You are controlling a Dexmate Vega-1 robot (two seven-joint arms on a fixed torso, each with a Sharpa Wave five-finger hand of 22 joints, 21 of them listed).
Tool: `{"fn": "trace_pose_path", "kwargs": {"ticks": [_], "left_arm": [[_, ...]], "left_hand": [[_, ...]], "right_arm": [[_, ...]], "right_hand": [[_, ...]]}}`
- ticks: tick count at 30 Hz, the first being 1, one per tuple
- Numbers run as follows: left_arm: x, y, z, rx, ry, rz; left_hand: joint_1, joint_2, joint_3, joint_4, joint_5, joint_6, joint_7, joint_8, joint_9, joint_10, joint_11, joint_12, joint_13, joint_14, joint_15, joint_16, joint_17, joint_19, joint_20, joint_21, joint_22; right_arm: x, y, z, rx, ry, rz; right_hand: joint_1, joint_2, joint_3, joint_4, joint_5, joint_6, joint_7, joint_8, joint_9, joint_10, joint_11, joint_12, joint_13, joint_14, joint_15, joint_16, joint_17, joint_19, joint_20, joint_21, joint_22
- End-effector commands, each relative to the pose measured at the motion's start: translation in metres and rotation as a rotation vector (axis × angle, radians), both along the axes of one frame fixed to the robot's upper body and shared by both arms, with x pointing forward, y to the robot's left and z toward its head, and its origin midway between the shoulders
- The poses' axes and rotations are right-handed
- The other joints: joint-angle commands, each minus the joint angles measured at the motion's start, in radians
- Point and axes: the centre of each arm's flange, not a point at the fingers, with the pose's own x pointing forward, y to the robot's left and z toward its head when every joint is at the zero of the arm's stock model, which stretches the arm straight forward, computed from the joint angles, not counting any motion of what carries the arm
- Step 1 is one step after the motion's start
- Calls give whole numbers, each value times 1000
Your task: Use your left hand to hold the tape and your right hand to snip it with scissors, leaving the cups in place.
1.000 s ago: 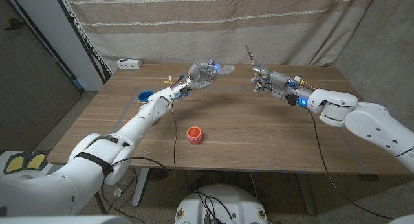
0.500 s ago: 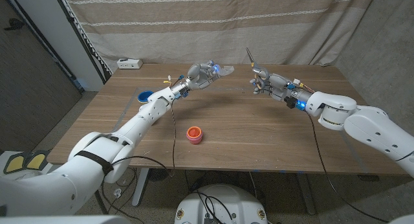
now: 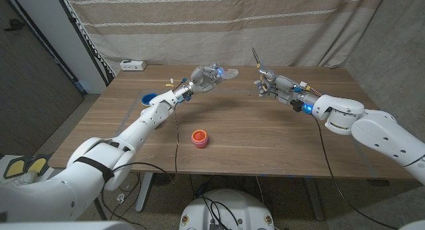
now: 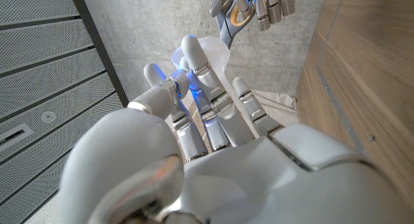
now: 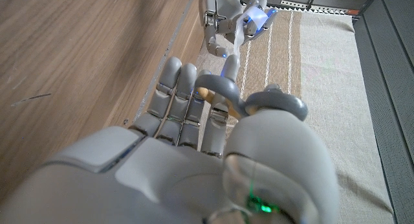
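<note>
Wooden table [image 3: 265,133], striped curtain [image 3: 219,24]; no legible writing.

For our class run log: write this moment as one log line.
left hand: holds tape raised | right hand: holds scissors, blades up, apart from tape | pink cup, blue cup: on table

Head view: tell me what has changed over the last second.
Little has changed. The left hand has shifted slightly, still holding the strip of tape up above the table. The right hand keeps the scissors raised, blades up, apart from the tape. The red cup and the blue cup stayed put.
</note>
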Motion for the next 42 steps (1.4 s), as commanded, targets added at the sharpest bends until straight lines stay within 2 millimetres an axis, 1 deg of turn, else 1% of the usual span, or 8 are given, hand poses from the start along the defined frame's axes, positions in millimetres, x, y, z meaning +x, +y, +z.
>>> {"fn": "trace_pose_path", "kwargs": {"ticks": [1, 3, 5, 7, 8, 11, 22, 42], "left_arm": [[-2, 5, 0, 2, -2, 13], [-3, 5, -1, 1, 0, 15], [-3, 6, -2, 2, 1, 17], [-3, 6, -4, 3, 5, 19], [-4, 6, -4, 2, 7, 19], [-5, 6, -5, 5, 4, 18], [-4, 5, -6, 8, 7, 15], [3, 4, -1, 6, 6, 5]], "left_hand": [[13, 2, -2, -1, 7, 9, 1, 5, 3, 80, -76, 216, 0, -3, -1, 4, 0, -1, -74, 0, 5], [13, 2, -2, -1, 7, 8, 0, 5, 4, 81, -76, 217, 0, -3, -1, 4, -1, -2, -73, 0, 5], [13, 2, -2, -1, 7, 9, 0, 5, 3, 81, -76, 218, 0, -3, -1, 4, -1, -2, -74, -1, 5], [13, 2, -2, -1, 7, 11, -1, 5, 2, 82, -76, 219, -1, -3, -1, 4, -1, -1, -74, -1, 5], [13, 2, -2, -1, 7, 10, -1, 5, 3, 82, -76, 219, -1, -3, -1, 4, -1, -1, -74, -1, 5], [14, 1, -3, -1, 7, 5, 0, 3, 3, 83, -76, 221, -1, -3, -1, 4, -1, -1, -74, -2, 5], [16, 1, -3, -1, 7, 13, -1, 5, 2, 82, -76, 226, -1, -3, -1, 5, -2, -1, -73, -3, 5], [18, 1, -4, 0, 7, 7, 1, 3, 3, 80, -76, 228, -6, -3, -1, 5, -3, 0, -74, -5, 5]], "right_arm": [[0, 1, -1, 7, 1, -1], [1, 1, -2, 9, 3, 4], [2, 2, -3, 12, 7, 3], [1, 2, -5, 16, 9, 1], [1, 2, -5, 13, 7, -3], [-1, 1, -7, 16, 10, -9], [-5, -1, -10, 25, 13, -22], [-4, 0, -4, 15, 5, -29]], "right_hand": [[-17, 0, -13, 2, 9, -184, 60, -21, -17, 13, -29, 393, 28, -10, -77, -3, 8, -1, 4, -4, 1], [-24, -2, -17, 4, 10, -185, 60, -27, -25, 11, -28, 391, 26, -10, -74, -6, 4, -1, 4, -5, 1], [-31, -2, -20, 6, 12, -199, 66, -40, -33, 7, -22, 392, 30, -16, -77, -6, 8, -2, 6, -7, 1], [-37, -1, -22, 7, 13, -209, 68, -51, -41, 0, -24, 391, 32, -15, -79, -6, 9, -3, 8, -9, 1], [-40, -2, -24, 7, 14, -228, 77, -64, -48, -6, -18, 393, 37, -21, -78, -9, 10, -6, 12, -11, 1], [-49, -3, -29, 10, 16, -232, 77, -74, -57, -6, -19, 391, 34, -24, -77, -14, 10, -5, 12, -13, 1], [-61, -2, -33, 11, 20, -231, 77, -92, -79, -9, -19, 390, 34, -24, -74, -16, 10, -5, 13, -18, 1], [-62, 4, -34, 4, 26, -214, 73, -110, -105, -6, -21, 387, 28, -25, -76, -10, 10, -4, 14, -24, 2]]}}
